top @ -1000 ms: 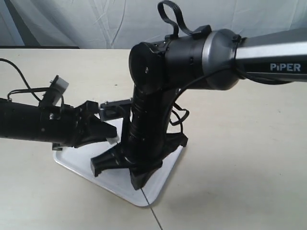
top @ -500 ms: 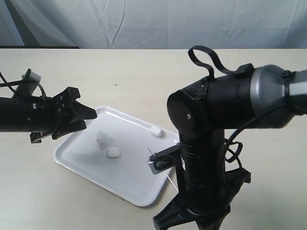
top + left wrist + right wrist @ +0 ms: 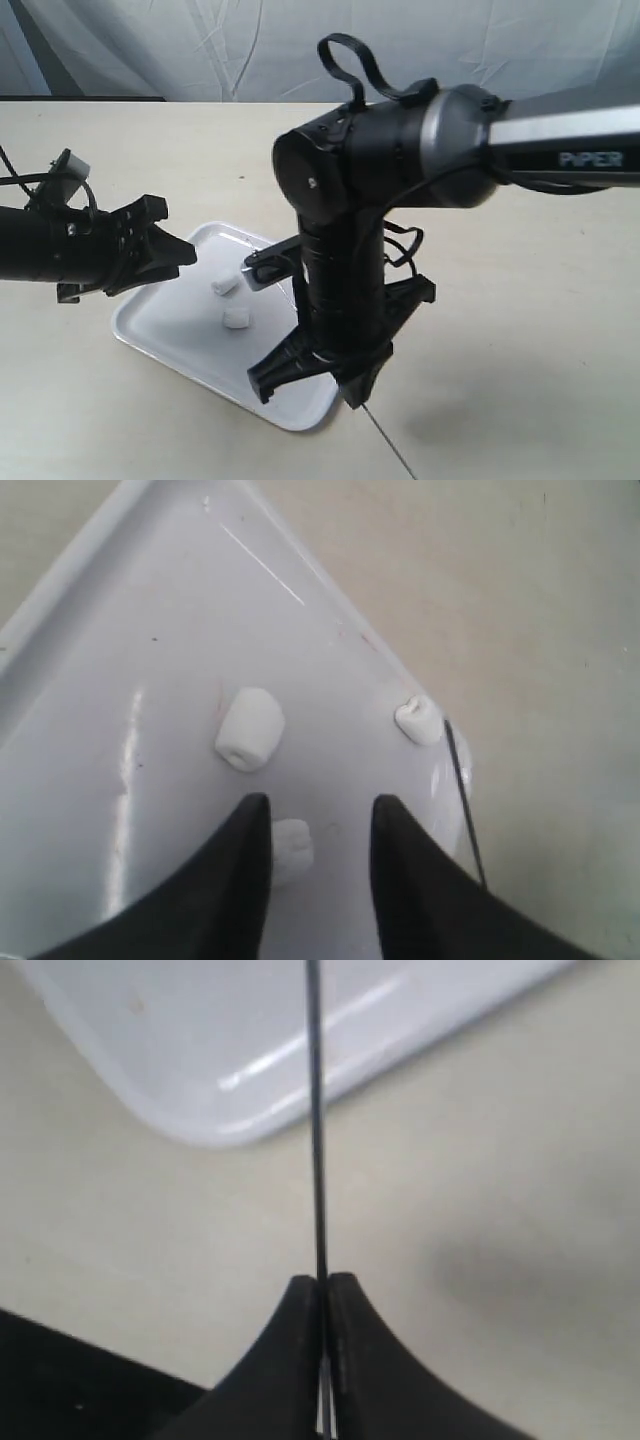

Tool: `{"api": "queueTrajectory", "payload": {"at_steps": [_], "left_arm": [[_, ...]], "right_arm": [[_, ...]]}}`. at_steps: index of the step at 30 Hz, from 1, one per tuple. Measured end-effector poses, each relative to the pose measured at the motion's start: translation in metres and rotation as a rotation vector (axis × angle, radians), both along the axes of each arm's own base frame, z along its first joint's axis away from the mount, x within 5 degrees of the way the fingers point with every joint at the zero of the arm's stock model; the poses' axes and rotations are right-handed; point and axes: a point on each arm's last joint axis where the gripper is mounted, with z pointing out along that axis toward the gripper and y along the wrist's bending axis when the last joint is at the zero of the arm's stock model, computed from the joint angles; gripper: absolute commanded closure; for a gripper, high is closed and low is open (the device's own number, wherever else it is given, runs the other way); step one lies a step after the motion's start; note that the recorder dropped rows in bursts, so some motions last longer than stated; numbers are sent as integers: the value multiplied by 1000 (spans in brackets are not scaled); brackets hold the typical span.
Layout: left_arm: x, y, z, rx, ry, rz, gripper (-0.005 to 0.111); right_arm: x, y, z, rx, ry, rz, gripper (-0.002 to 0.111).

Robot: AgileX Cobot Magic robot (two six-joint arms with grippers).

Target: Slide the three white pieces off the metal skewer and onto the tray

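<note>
The white tray [image 3: 170, 330] lies at the front left of the table. Two white pieces [image 3: 222, 285] [image 3: 237, 318] rest loose on it; my right arm hides the third there. The left wrist view shows all three on the tray [image 3: 120, 630]: one [image 3: 249, 729], one near the rim [image 3: 418, 721], one [image 3: 293, 848] beside a finger. My left gripper [image 3: 178, 253] [image 3: 320, 805] hovers open over the tray's left side, holding nothing. My right gripper [image 3: 352, 392] [image 3: 322, 1280] is shut on the bare metal skewer [image 3: 317, 1140] [image 3: 388, 445] [image 3: 463, 800] by the tray's right corner [image 3: 200, 1040].
The right arm's black body [image 3: 340, 270] stands over the tray's right part and blocks the view there. Bare beige tabletop [image 3: 520, 330] spreads to the right and behind. A white cloth backdrop [image 3: 300, 50] hangs at the far edge.
My right arm swung off to the front right with the skewer, then came back over the tray's right corner. The pieces came off onto the tray. My left gripper drew back left.
</note>
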Motion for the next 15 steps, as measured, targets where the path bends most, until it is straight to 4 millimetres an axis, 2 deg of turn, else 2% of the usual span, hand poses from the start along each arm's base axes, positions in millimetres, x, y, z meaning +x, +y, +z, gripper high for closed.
{"api": "queueTrajectory", "payload": {"at_steps": [8, 12, 15], "left_arm": [[-2, 0, 14, 3, -53, -4, 107], [-3, 0, 14, 8, -55, -9, 107], [-3, 1, 14, 9, -57, -8, 107]], "right_arm": [[33, 30, -33, -52, -54, 19, 109], [40, 39, -48, -62, -50, 21, 109], [42, 41, -48, -60, -53, 19, 109]]}}
